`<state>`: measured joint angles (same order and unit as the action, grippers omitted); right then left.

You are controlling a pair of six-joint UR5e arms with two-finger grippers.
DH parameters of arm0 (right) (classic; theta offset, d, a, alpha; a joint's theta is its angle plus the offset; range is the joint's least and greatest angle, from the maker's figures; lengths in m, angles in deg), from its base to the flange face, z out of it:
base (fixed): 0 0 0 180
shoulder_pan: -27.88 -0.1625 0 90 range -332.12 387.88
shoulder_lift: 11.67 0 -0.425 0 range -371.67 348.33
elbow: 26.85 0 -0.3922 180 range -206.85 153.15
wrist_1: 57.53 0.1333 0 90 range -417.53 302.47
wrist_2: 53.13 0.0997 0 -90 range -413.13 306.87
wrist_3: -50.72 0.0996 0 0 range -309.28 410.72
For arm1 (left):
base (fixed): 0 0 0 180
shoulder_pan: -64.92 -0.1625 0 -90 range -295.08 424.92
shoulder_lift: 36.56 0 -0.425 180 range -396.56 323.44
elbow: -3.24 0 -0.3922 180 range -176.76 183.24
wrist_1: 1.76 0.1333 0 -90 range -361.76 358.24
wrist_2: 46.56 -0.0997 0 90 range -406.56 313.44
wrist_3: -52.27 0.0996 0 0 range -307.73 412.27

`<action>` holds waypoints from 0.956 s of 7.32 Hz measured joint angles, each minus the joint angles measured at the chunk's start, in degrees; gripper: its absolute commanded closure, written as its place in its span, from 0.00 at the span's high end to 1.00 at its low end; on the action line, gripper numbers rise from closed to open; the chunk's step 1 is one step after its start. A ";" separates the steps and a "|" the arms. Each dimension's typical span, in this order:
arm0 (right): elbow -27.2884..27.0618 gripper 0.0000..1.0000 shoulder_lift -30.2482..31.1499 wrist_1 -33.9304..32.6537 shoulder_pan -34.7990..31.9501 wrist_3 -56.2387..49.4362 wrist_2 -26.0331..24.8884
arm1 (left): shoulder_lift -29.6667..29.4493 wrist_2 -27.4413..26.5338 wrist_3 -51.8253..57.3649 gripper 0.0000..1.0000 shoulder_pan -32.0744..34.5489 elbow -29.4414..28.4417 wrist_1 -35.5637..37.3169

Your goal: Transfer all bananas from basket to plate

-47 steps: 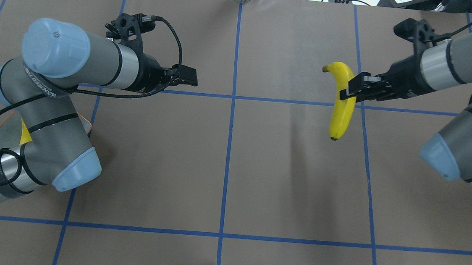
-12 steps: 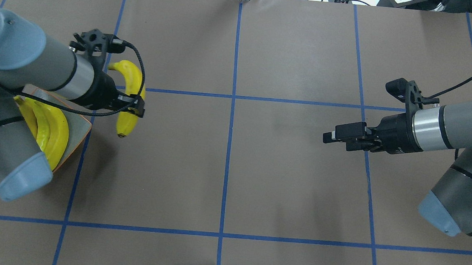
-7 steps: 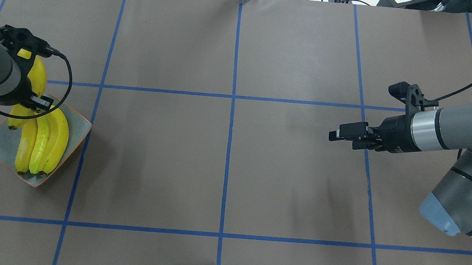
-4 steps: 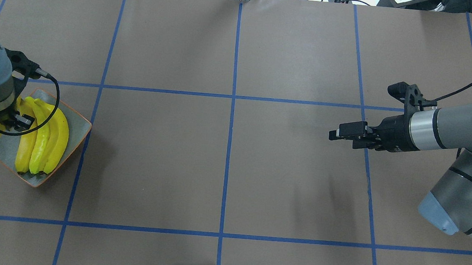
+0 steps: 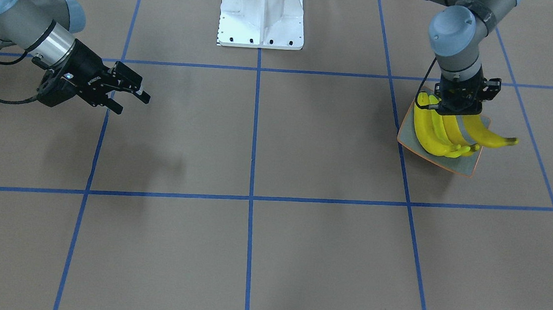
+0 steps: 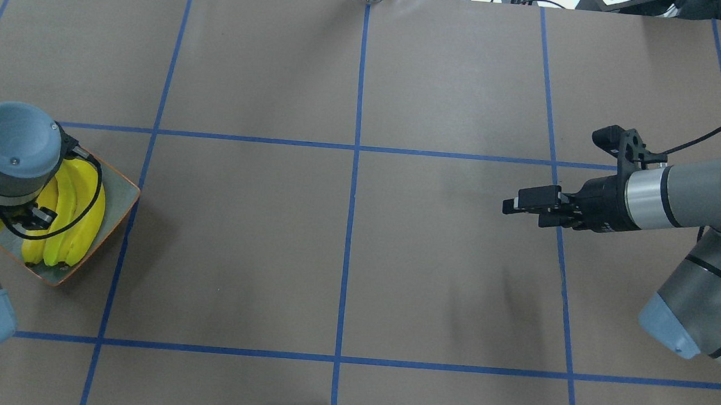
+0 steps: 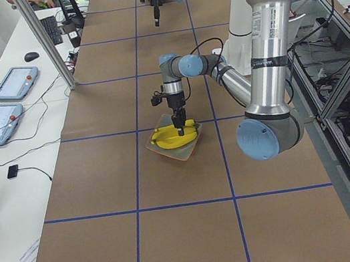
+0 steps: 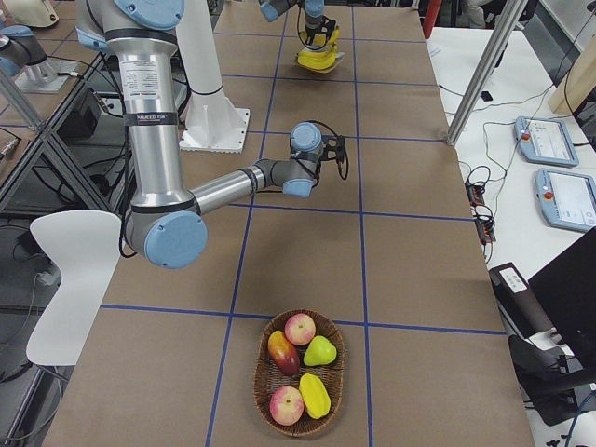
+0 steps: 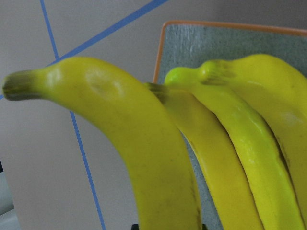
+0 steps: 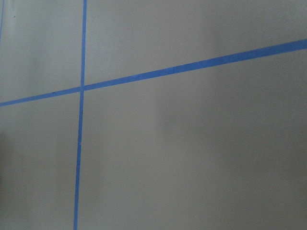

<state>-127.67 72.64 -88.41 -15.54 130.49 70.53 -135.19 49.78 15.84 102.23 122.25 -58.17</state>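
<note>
Bananas (image 5: 434, 132): in the front view three lie side by side on the plate (image 5: 465, 167); the left gripper (image 5: 458, 111) pinches a fourth banana (image 5: 494, 137) across its rim. The right gripper (image 5: 132, 99), well apart, is spread and empty. Left wrist view: that banana beside the three.

Your left gripper (image 5: 457, 109) stands among the bananas (image 6: 82, 219) crowding the plate (image 6: 120, 203) at far left; rightward, bare table (image 6: 445, 267) gives wide passage to the right gripper (image 5: 133, 103).
</note>
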 measured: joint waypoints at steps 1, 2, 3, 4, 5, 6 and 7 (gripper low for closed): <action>-0.04 1.00 0.00 0.04 0.00 0.10 0.00 | 0.24 0.03 -0.11 0.00 -0.41 -0.44 0.67; -0.13 1.00 -0.01 0.08 0.00 0.27 -0.09 | 0.61 0.06 -0.13 0.00 -0.58 -1.05 1.34; -0.22 1.00 -0.04 0.10 0.00 0.38 -0.27 | 1.10 0.07 -0.18 0.00 -0.62 -1.73 1.72; -0.31 1.00 -0.06 0.11 0.00 0.47 -0.42 | 1.67 0.06 -0.27 0.00 -0.97 -2.27 1.90; -0.31 1.00 -0.05 0.12 0.00 0.48 -0.49 | 1.69 0.02 -0.58 0.00 -1.99 -3.18 1.95; -0.29 1.00 -0.05 0.12 0.00 0.46 -0.52 | 1.35 0.00 -1.11 0.00 -3.12 -4.20 1.94; -0.28 1.00 -0.08 0.12 0.00 0.44 -0.52 | 1.00 -0.03 -1.48 0.40 -3.76 -4.81 1.93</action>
<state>-127.96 72.56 -88.29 -15.54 130.93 70.01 -134.19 49.75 14.36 98.47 117.44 -56.24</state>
